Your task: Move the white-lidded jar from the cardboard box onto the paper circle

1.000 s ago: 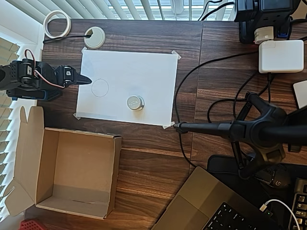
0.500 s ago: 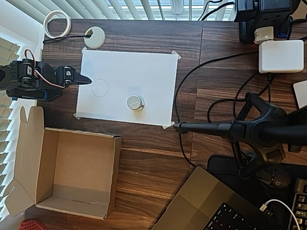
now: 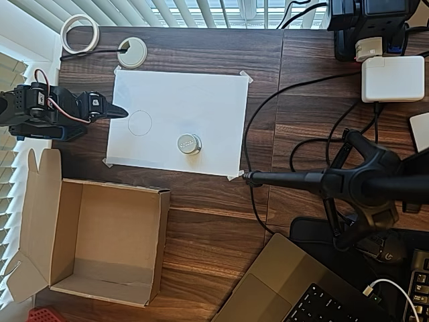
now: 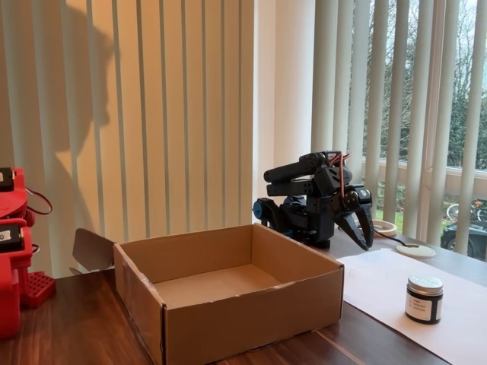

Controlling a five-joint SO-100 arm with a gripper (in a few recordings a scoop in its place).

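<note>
Standing upright on the white paper sheet (image 3: pixel 177 121), the jar (image 3: pixel 189 143) rests to the right of the small pencilled circle (image 3: pixel 139 123) in the overhead view, apart from its outline. The cardboard box (image 3: pixel 100 241) lies well below the sheet on the dark wooden table (image 3: pixel 214 221), with nothing inside it. The gripper (image 3: pixel 119 112) sits folded back at the sheet's left edge, its 2 fingers drawn together to a point and gripping nothing, tip near the circle and pointing down in the fixed view (image 4: pixel 362 228).

Soft daylight through the blinds (image 4: pixel 152 114); both views sharp, a distinct shadow on the blinds.
</note>
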